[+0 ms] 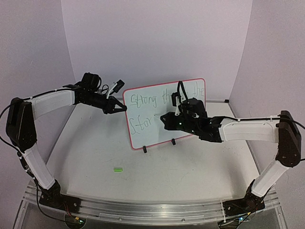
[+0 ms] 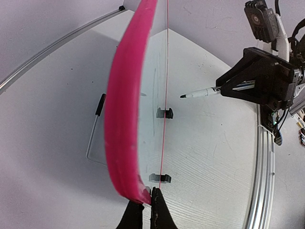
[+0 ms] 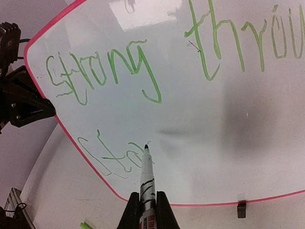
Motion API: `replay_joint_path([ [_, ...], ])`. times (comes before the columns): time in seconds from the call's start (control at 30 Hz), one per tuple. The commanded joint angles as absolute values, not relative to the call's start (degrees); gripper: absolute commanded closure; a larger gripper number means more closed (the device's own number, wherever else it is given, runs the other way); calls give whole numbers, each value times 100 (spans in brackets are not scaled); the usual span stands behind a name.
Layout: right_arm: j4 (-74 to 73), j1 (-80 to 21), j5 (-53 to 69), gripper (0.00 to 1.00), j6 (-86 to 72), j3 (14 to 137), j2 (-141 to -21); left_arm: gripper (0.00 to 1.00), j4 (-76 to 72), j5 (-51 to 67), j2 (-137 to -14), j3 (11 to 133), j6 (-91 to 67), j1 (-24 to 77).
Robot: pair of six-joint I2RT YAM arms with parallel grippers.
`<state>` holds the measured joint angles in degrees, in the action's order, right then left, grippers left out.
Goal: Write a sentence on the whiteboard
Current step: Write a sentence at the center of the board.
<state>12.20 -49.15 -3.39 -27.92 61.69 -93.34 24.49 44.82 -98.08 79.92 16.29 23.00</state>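
Observation:
The whiteboard [image 1: 164,114], white with a pink-red frame and two black clip feet, stands upright at mid-table. Green writing on it reads "Strong through the" and below "Stor". My left gripper [image 1: 125,108] is shut on the board's left frame edge [image 2: 125,124]. My right gripper [image 1: 167,119] is shut on a white marker [image 3: 146,177], whose tip is a little off the board surface by the last letter of the lower line. The marker also shows in the left wrist view [image 2: 200,93], a little off the board.
A green marker cap [image 1: 117,169] lies on the table in front of the board, also at the bottom of the right wrist view [image 3: 86,225]. A metal rail [image 1: 152,207] runs along the near table edge. Purple walls enclose the back and sides.

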Motion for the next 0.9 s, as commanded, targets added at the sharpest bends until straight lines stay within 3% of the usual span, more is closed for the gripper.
replay_joint_path([
  [0.0, 1356, -4896, -295, 100, -2794, 6390, -9494, 100, 3015, 4099, -9851, 7940, 2026, 2435],
  [0.87, 1234, -4718, -506, 100, -2829, 6564, -9712, 100, 3014, 4100, -9880, 7949, 2026, 2439],
])
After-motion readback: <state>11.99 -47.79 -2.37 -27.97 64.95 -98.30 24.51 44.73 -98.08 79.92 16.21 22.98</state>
